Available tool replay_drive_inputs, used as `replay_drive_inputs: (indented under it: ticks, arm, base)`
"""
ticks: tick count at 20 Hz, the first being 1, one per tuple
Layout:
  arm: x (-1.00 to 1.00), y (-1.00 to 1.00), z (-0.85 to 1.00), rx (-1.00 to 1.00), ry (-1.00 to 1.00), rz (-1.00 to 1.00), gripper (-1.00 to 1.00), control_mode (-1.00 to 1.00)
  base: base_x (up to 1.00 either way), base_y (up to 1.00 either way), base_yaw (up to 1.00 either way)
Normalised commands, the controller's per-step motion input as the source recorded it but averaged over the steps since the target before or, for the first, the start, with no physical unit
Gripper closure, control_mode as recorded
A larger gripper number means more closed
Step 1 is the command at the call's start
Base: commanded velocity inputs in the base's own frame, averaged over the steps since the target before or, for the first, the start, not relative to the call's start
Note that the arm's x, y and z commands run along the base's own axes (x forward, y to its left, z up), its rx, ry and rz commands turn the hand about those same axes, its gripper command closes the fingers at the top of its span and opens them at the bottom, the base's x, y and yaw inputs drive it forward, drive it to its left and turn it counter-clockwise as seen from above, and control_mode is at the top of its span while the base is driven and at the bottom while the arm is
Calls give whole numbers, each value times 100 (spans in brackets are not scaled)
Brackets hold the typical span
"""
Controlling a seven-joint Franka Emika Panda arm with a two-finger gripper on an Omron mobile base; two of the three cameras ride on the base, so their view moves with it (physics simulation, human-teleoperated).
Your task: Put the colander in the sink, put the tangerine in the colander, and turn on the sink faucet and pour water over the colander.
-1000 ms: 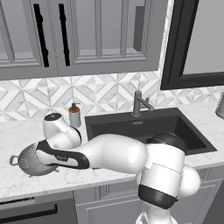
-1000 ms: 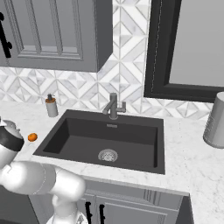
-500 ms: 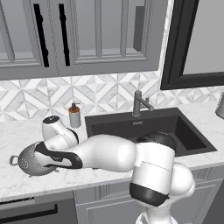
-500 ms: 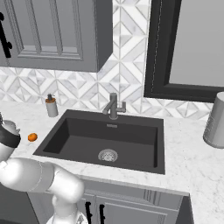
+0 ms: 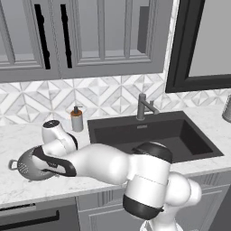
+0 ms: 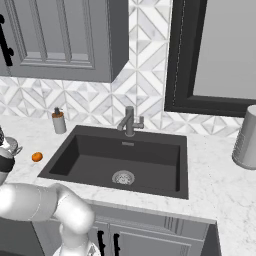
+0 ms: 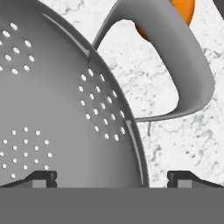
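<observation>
My hand (image 7: 112, 178) was spread wide, gripping nothing, its fingertips straddling the rim of the round grey perforated metal colander (image 7: 57, 113) on the white marble desk (image 7: 175, 127), left of the dark charcoal sink (image 5: 153, 135), with the small orange tangerine (image 7: 183, 13) just beyond its loop handle.

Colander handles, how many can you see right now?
2. One loop handle fills the hand view's upper right, in front of the tangerine. The other sticks out of the colander's left side in the left base view.
</observation>
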Motion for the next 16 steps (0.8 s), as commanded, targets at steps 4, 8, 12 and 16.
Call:
replay_drive_inputs:
  ticks: [4,8,12,16]
  arm:
    - [0,25,-17,0,0,-2,100,-100]
    - [-16,3,-1,0,-1,-7,100,-100]
    - [-48,-8,1,0,-8,-12,100,-100]
    - [-63,-12,27,5,-18,-10,100,-100]
  base:
    - [0,0,0]
    - [0,0,0]
    - [0,0,0]
    - [0,0,0]
